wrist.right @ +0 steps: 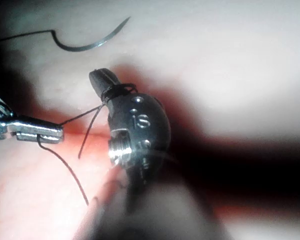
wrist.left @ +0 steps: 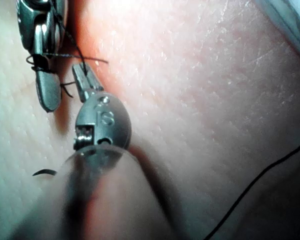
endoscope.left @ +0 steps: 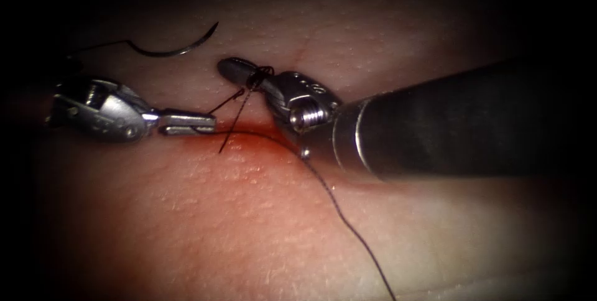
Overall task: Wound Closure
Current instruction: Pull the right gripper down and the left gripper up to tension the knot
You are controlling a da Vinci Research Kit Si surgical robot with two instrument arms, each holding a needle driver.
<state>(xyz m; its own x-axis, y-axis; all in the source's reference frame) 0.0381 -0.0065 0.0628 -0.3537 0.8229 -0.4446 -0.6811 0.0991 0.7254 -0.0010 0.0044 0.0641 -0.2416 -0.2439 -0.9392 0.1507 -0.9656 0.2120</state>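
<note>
The endoscope looks down from above and in front at the cut point(endoscope.left: 261, 142) in the tissue point(endoscope.left: 249, 226). Each wrist camera peers along its own shaft, very close — and all three share one patch: the thread point(endoscope.left: 245, 99) strung between both tips.

The thread point(endoscope.left: 348, 220) runs off the endoscope view's lower edge. The right tool point(endoscope.left: 239, 71) has thread wound around its jaws, hiding their grip.
</note>
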